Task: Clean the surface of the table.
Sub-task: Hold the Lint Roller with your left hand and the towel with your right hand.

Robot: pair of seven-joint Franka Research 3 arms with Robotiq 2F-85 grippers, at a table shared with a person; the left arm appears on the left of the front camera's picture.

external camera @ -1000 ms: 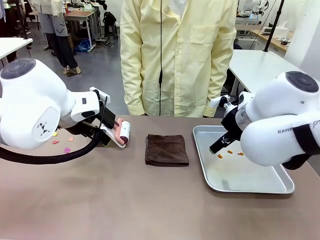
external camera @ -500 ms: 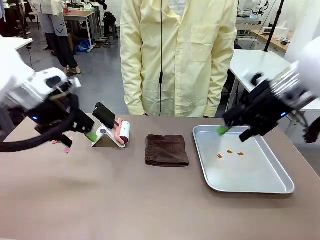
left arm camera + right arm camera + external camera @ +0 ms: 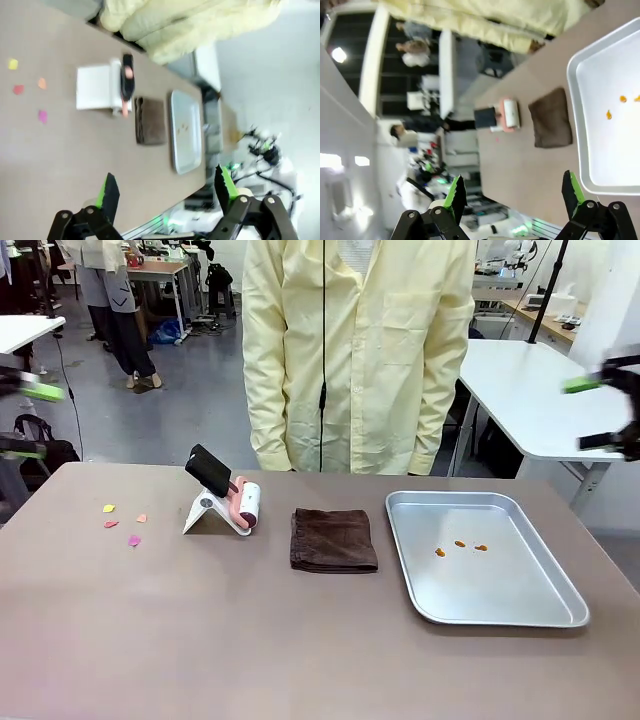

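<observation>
Left fingers (image 3: 44,392), right fingers (image 3: 580,386) withdrawn beyond table (image 3: 300,645) edges, spread

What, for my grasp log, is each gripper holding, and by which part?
Nothing is held. The left gripper and the right gripper are both open and empty, up off the table.

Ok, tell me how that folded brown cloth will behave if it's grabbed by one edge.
The brown cloth lies folded in soft layers, so it is probably floppy: lifted by one edge, it would likely unfold and hang. It looks thin and light, so a push may bunch it on the smooth table. It lies flat, so rolling seems unlikely.
</observation>
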